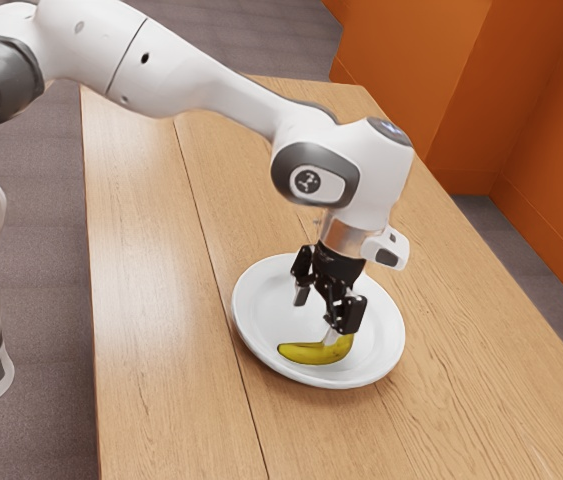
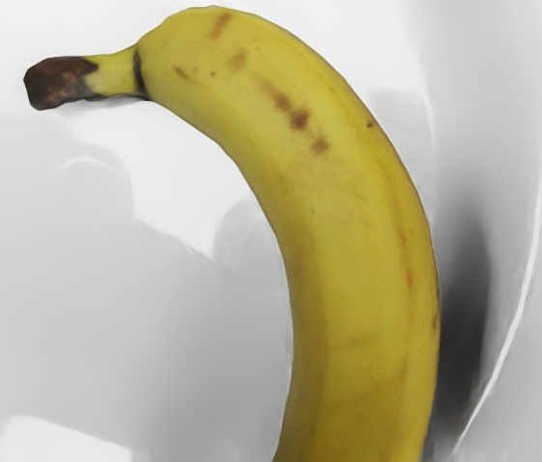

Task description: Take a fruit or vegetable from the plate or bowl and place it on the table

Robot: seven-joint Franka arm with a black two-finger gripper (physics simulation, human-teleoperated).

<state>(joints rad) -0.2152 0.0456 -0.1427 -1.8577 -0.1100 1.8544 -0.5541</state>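
- while the gripper (image 1: 317, 318) is held low over the white plate (image 1: 245, 325), its two fingers are spread apart, released.
- the banana (image 1: 306, 353) is borne by the plate, within the rim; whether it is touched by the nearer fingertip cannot be told.
- its yellow peel is marked by brown spots.
- the plate is set on the wooden table (image 1: 141, 350).

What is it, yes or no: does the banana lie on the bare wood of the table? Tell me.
No, the banana lies on the white plate, inside its rim.
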